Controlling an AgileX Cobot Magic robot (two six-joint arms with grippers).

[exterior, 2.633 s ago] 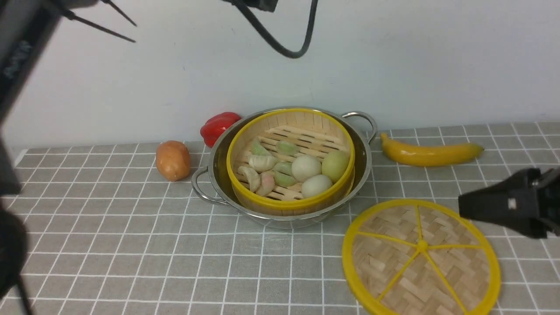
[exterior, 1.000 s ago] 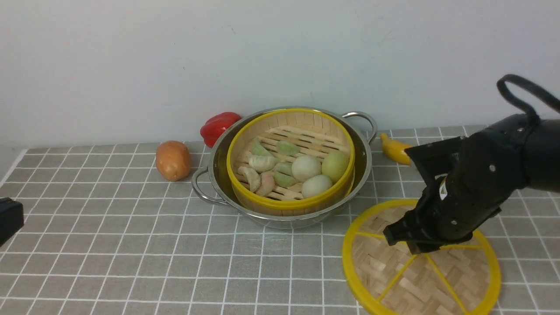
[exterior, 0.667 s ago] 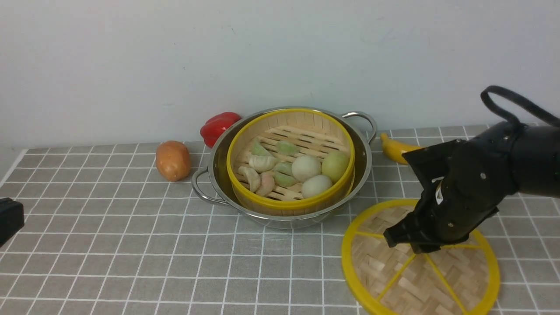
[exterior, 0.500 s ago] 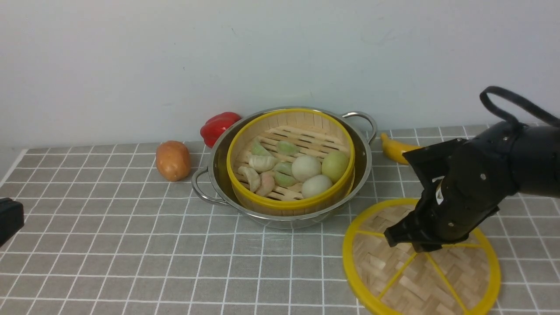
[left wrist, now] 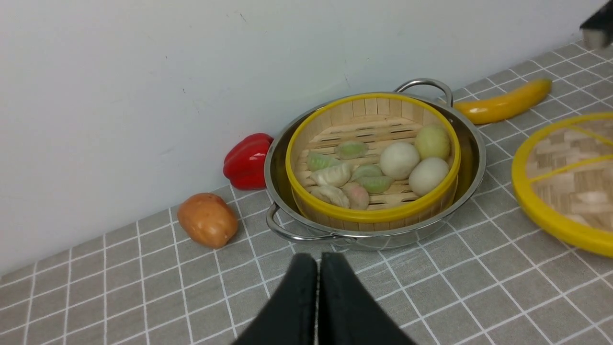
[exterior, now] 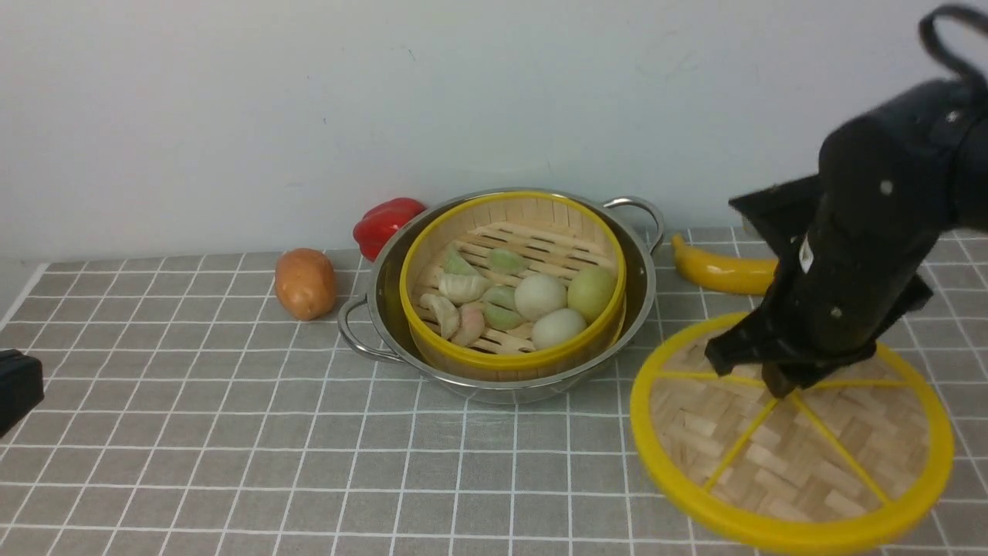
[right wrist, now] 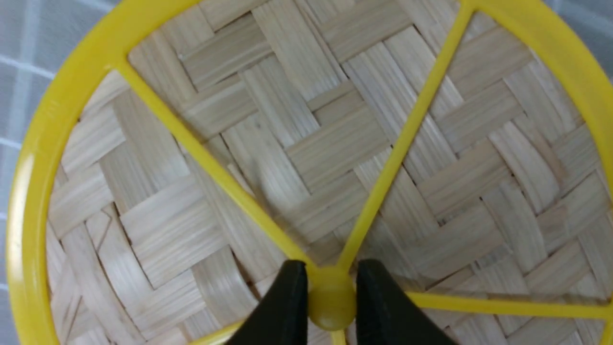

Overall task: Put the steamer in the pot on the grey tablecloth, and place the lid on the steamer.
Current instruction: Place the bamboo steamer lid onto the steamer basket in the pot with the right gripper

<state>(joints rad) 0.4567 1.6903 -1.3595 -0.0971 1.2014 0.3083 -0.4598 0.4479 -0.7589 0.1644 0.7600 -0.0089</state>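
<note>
Right gripper (right wrist: 330, 278): jaws pinch the central knob (right wrist: 330, 304) of the lid (exterior: 795, 455), one on each side. The lid is held right of the pot (exterior: 642, 301), its yellow rim near the pot's wall but apart from it, with a strip of grey tablecloth (exterior: 231, 432) between. The steamer (exterior: 509, 359) stands inside the pot, buns uncovered, mouth open upward. The pinch shows only in the right wrist view; in the front view the arm's dark body hides it. Left gripper (left wrist: 318, 268): jaws pressed together, pointing toward the pot over bare cloth, seen only from the left wrist. Banana (exterior: 714, 270), partly behind the right arm, lies beyond the lid; red pepper (exterior: 386, 220) and potato (exterior: 306, 283) lie left of the pot by the wall.
</note>
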